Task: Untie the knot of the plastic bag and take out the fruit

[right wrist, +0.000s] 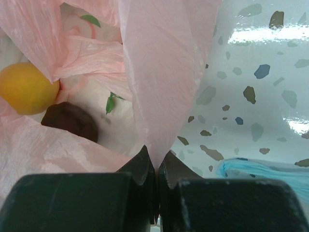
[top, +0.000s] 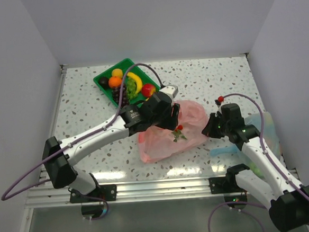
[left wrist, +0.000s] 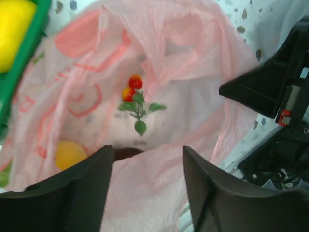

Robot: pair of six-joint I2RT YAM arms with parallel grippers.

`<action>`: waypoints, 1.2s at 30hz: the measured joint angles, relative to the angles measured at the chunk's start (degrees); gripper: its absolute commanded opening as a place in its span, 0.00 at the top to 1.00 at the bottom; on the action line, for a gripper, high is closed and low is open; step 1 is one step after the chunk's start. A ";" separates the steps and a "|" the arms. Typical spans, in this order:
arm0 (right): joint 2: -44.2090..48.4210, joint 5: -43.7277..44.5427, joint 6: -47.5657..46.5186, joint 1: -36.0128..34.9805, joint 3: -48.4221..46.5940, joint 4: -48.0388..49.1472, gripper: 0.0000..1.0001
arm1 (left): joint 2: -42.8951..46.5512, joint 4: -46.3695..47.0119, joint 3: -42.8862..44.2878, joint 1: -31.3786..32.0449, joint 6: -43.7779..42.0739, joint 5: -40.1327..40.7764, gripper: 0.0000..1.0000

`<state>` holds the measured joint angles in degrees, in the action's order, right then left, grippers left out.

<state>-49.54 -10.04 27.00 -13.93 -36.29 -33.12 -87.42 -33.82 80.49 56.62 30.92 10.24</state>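
Right gripper point(right wrist: 158, 163), jaws pressed together on a fold of the plastic bag point(top: 156, 146), held the bag's mouth up on the table near the green tray point(top: 111, 69); left gripper point(left wrist: 147, 157) hovered over the opening, jaws spread and empty. An orange-yellow fruit point(left wrist: 69, 153) and a dark red fruit point(right wrist: 70, 121) lay inside; a clean pick likely needed a straight descent, clear of the film
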 measured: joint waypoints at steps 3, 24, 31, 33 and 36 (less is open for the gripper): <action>0.13 -0.02 0.00 -0.02 0.13 0.07 0.97 | -1.95 -1.77 -0.68 1.73 2.01 -1.64 0.50; -0.79 -2.69 2.14 -0.20 3.34 3.19 0.97 | -3.41 0.70 -26.25 3.52 8.87 -4.92 0.64; -2.23 -2.97 3.17 -0.22 4.24 5.11 0.93 | -5.01 12.22 -25.20 -0.68 7.34 -2.49 0.62; -2.49 -2.97 3.43 -0.22 4.39 5.68 0.93 | -5.01 16.00 -25.31 -1.92 6.86 -2.54 0.60; -3.15 -2.97 3.61 -0.22 4.72 6.10 0.93 | -4.79 20.33 -25.79 -2.56 5.90 -3.23 0.58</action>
<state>-52.69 -13.02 30.61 -14.15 -31.57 -27.03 -92.20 -13.50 54.70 54.06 36.82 7.01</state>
